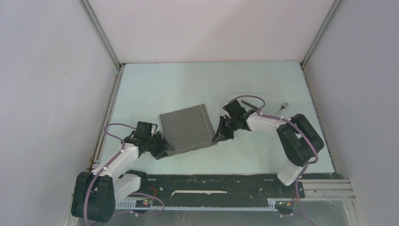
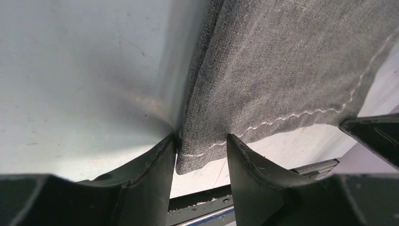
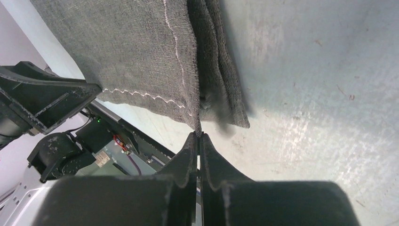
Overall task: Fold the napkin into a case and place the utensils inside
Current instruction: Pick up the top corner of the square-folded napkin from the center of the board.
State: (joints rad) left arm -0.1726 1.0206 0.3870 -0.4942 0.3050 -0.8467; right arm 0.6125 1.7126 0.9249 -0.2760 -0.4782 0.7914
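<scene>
Mid-fold: right gripper (image 3: 198, 137) clamps the napkin (image 1: 186, 126) at 4 o'clock — left gripper (image 2: 201, 140), released, straddles 7 o'clock; should close next.

You have one napkin (image 1: 187, 128) on the tabletop (image 1: 164, 84), a single grey cloth lying in more than one layer; the layers cannot be counted from these views; toward the right edge lie one dark slim knife (image 1: 248, 102) and one small silvery-headed fork (image 1: 284, 105), two utensils in all; from the near edge reach one left arm (image 1: 115, 162) and one right arm (image 1: 268, 123); each ends in one hand, so one left hand (image 1: 162, 149) and one right hand (image 1: 220, 136); each hand has two fingers (image 2: 150, 179).
</scene>
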